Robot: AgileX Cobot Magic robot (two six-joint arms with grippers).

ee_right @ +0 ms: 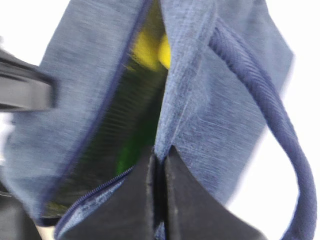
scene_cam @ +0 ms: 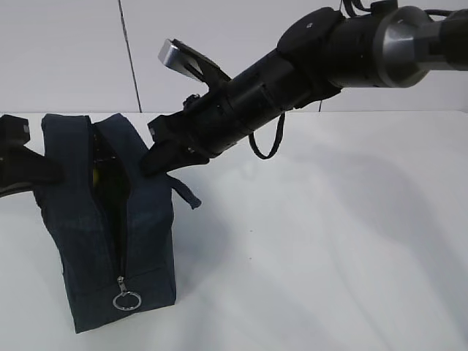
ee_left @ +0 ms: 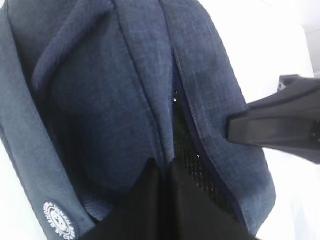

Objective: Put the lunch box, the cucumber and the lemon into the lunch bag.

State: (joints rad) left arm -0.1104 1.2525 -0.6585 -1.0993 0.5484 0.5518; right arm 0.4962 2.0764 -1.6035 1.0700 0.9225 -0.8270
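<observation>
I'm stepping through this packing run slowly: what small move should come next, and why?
Probably bring the two bag edges together. The lunch bag gapes, with yellow lemon and green inside; the left gripper and right gripper each pinch an edge, and the ring pull sits at the bottom end.

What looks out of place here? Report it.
Nothing spilled or damaged. The lunch bag stands upright, its zipper open; the lemon and something green show inside. Both grippers, left and right, pinch the opening's fabric edges.

Lunch bag (scene_cam: 80,241): matt woven navy cloth; ring pull (scene_cam: 126,300) shiny metal; table (scene_cam: 329,256) smooth matt white.
</observation>
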